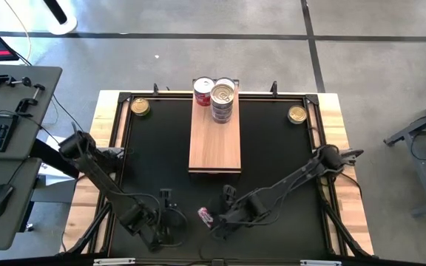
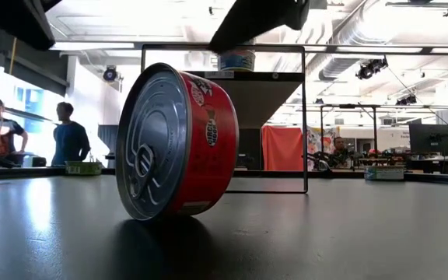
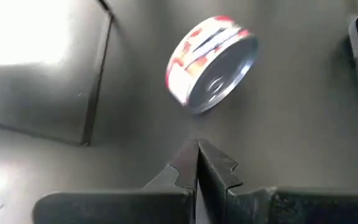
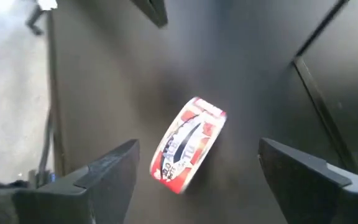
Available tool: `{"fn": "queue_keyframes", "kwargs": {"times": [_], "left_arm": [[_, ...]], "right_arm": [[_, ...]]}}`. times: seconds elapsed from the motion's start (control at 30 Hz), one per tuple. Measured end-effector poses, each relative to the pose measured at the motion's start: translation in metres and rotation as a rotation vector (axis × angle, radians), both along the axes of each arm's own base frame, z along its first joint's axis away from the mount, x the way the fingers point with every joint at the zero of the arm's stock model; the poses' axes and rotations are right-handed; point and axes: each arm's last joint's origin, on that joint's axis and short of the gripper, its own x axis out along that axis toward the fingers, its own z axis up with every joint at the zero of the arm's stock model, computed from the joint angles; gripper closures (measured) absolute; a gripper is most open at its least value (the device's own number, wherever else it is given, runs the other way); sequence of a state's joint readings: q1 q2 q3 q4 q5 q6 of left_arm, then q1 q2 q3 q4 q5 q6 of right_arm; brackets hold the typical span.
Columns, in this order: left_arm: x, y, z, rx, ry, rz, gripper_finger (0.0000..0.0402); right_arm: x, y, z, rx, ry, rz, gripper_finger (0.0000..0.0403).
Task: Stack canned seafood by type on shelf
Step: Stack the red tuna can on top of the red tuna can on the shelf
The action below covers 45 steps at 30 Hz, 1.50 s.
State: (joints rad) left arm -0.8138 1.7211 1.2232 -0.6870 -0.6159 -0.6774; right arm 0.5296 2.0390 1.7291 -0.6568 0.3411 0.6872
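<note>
- Tin [image 1: 205,216] with a red label stands on its edge on the black mat [image 1: 272,148], near the front of the table and well apart from the shelf [image 1: 214,144].
- From the low camera the tin [image 2: 173,144] leans a little, with only its rim on the mat. It looks ready to roll or tip over.
- Right gripper [image 4: 194,171] hangs just over the tin with its two fingers spread wide, one on each side. It holds nothing and does not touch the tin.
- Left gripper [image 3: 197,163] waits close by, fingers pressed together, holding nothing.
- More tins are piled in three stacks [image 1: 217,96] at the far end of the shelf. One tin [image 1: 140,107] sits in the far left corner of the mat and one [image 1: 296,114] in the far right corner.
- I think the tin is hard and will not bend or break. It is likely a bit heavy for its size, since it is full.
- Its metal sides look smooth and round, so it could slip or spin away if pushed.
- A good place to hold it is across the two flat faces, the lid and the bottom, while it stands up.
- Squeeze it in the middle, not near the edge, so it does not pop out.
</note>
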Motion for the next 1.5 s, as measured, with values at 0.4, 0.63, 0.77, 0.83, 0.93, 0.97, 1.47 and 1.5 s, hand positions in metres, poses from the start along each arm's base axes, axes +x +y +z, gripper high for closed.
{"fn": "queue_keyframes", "kwargs": {"times": [0.4,0.63,0.77,0.83,0.93,0.97,1.47,1.5], "left_arm": [[-0.017,0.012,0.024,0.021,0.007,-0.01,0.0401],[-0.029,0.015,0.045,0.001,-0.05,-0.047,0.0401],[-0.036,0.011,0.048,-0.006,-0.063,-0.061,0.0401],[-0.041,0.008,0.05,-0.015,-0.068,-0.077,0.0401],[-0.051,0.008,0.061,-0.043,-0.095,-0.105,0.0401],[-0.056,0.009,0.067,-0.057,-0.112,-0.111,0.0401],[-0.098,0.062,0.133,-0.023,-0.433,0.029,0.0401],[-0.096,0.063,0.132,-0.018,-0.437,0.037,0.0401]], "right_arm": [[0.037,0.02,-0.022,0.06,0.079,-0.207,0.0084],[0.049,0.021,-0.049,-0.017,0.161,-0.279,0.0084],[0.052,0.019,-0.057,0.022,0.176,-0.339,0.0084],[0.052,0.018,-0.063,0.033,0.198,-0.355,0.0091],[0.053,0.016,-0.06,0.053,0.197,-0.362,0.0135],[0.054,0.016,-0.057,0.066,0.195,-0.358,0.0162],[0.054,-0.059,0.066,0.014,0.035,-0.261,0.0285],[0.051,-0.069,0.078,-0.002,0.008,-0.267,0.0285]]}}
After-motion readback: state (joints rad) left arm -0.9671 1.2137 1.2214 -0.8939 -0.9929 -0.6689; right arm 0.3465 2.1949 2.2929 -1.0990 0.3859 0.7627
